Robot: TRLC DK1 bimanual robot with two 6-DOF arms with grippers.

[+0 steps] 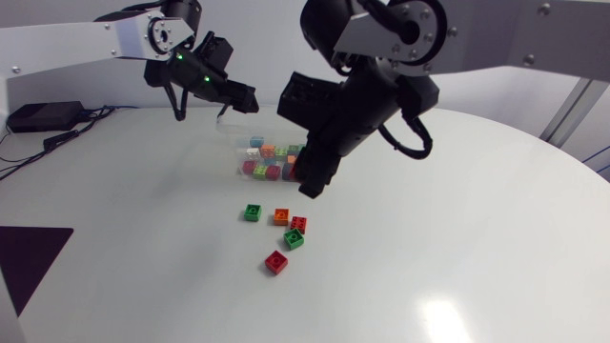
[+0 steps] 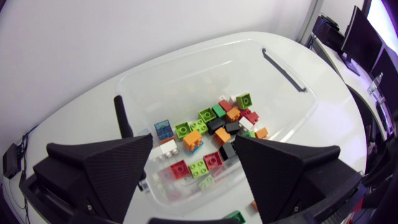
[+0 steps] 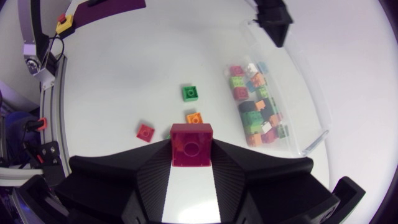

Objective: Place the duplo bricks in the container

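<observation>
Five loose bricks (image 1: 298, 224) sit on the bench (image 1: 457, 248), near the container (image 2: 180, 87) - and the right pincer (image 1: 311, 181) is clenched on a dark red brick (image 3: 191, 144), square between its fingers, hanging at the container's near wall. The smart play, I'd say: carry it over the rim, get low above the pile inside, and only then let go, so it can't bounce out. Mind the left pincer (image 2: 193, 149), spread wide and holding nothing above the container's far side - the two arms are close. The bench is white, smooth and glossy, so a dropped brick could skid. Those loose bricks huddle close together, well apart from the bench's edge, leaving tight gaps for fingers.
</observation>
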